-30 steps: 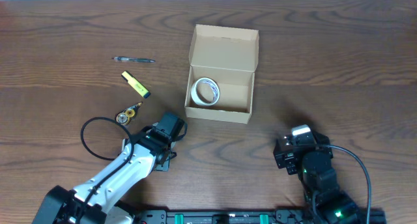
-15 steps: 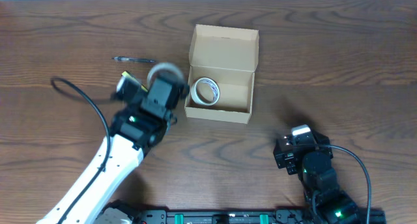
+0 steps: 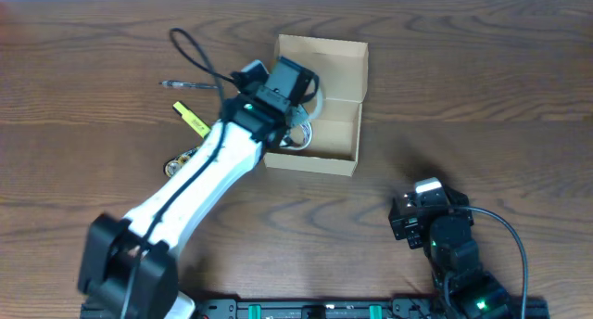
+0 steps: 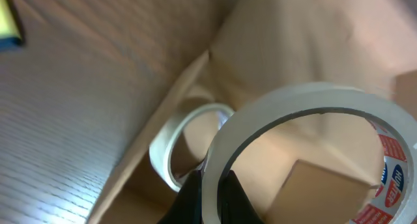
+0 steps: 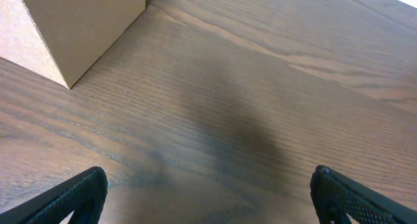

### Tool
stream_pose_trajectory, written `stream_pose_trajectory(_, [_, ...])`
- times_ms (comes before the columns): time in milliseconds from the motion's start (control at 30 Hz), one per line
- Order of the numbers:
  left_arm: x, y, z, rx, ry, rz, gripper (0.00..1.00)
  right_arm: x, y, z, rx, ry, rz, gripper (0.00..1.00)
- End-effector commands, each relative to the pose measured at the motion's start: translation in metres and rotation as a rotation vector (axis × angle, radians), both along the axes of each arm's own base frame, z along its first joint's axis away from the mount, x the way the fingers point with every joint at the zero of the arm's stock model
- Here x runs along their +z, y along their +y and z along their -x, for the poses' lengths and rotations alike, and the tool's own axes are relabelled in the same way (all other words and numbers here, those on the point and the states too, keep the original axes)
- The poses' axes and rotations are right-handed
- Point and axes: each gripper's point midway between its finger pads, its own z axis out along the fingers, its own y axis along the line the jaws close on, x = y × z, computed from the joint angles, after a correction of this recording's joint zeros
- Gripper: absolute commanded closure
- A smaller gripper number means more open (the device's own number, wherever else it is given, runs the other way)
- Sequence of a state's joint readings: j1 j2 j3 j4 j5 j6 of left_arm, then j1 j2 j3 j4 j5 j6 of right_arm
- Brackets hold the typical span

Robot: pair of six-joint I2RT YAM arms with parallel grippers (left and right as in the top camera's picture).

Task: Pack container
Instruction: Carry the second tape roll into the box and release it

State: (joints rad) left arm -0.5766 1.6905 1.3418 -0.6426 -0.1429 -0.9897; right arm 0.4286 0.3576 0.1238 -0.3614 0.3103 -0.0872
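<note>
Readable markings first: the only print I can find is a red-and-white label inside the core of the tape roll (image 4: 306, 97) carried by the left jaws, and its lettering is too blurred to read. The container (image 3: 338, 67) is plain tan card with no writing. It sits near the centre of the counter (image 3: 482, 87) with its lid flap folded open toward the far edge. Count: two tape rolls, one container, one pen (image 3: 190, 84), one yellow highlighter (image 3: 193, 121). The second roll (image 4: 159, 152) rests inside the container at its left wall (from overhead the left arm (image 3: 199, 175) covers most of it). The left jaws are clenched on the band of the first roll and hold it above the container's left half. The right jaws are spread wide with nothing between them, low over bare counter at the front right and well apart from the container. Pen and highlighter lie left of the container. A small round brass-coloured item (image 3: 176, 164) lies beside the arm, too small to identify.
</note>
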Motion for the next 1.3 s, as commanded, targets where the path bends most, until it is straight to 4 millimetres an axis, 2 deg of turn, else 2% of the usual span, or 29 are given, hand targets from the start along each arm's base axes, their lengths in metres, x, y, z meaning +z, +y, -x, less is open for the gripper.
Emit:
stream_pose_trajectory(0, [-0.009,-0.016,0.001,-0.034,0.037,0.030,0.94,0.000,-0.003,0.000,-0.013,-0.004,0.002,0.01])
stream_pose_trajectory(367, [-0.048,-0.022,0.006,-0.042,0.134,0.010,0.94,0.000,-0.003,0.000,-0.013,-0.004,0.002,0.01])
stream_pose_trajectory(533, [-0.061,-0.017,0.010,-0.004,0.172,-0.013,0.94,0.000,-0.003,0.000,-0.013,-0.004,0.002,0.01])
stream_pose_trajectory(900, [-0.077,-0.005,0.011,0.099,0.200,-0.054,0.94,0.000,-0.003,0.000,-0.013,-0.004,0.002,0.01])
stream_pose_trajectory(933, [-0.077,-0.004,0.011,0.100,0.199,-0.056,0.90,0.000,-0.003,0.000,-0.013,-0.004,0.002,0.01])
stream_pose_trajectory(1033, [-0.077,-0.004,0.010,0.101,0.197,-0.059,0.66,0.000,-0.003,0.000,-0.012,-0.004,0.002,0.01])
stream_pose_trajectory(1067, [-0.077,-0.004,0.010,0.101,0.197,-0.059,0.62,0.000,-0.003,0.000,-0.013,-0.004,0.002,0.01])
stream_pose_trajectory(1100, [-0.077,-0.004,0.010,0.101,0.196,-0.059,0.59,0.000,-0.003,0.000,-0.012,-0.004,0.002,0.01])
stream_pose_trajectory(1267, [-0.075,-0.007,0.005,0.100,0.177,-0.045,0.60,0.000,-0.003,0.000,-0.012,-0.004,0.002,0.01])
